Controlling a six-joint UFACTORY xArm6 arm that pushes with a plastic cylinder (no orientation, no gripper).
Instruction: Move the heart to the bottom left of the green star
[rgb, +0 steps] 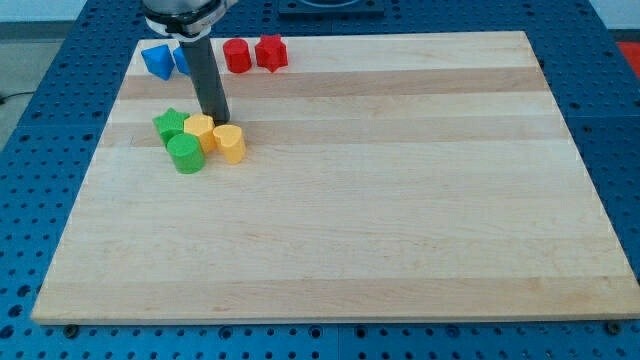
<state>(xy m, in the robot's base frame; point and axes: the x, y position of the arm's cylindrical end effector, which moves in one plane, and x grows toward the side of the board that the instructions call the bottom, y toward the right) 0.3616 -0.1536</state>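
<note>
The yellow heart block (231, 143) sits at the right of the cluster, beside the green round block (185, 153) & yellow block (200, 129). It must go round to below-left of the green star block (169, 124). My tip (216, 118) sits just behind the heart; no pincer, just a rod. Push slow, w/o bumping others. Rod stands upright.

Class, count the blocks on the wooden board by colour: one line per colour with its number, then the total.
Blue: 2
Red: 2
Green: 2
Yellow: 2
Total: 8
</note>
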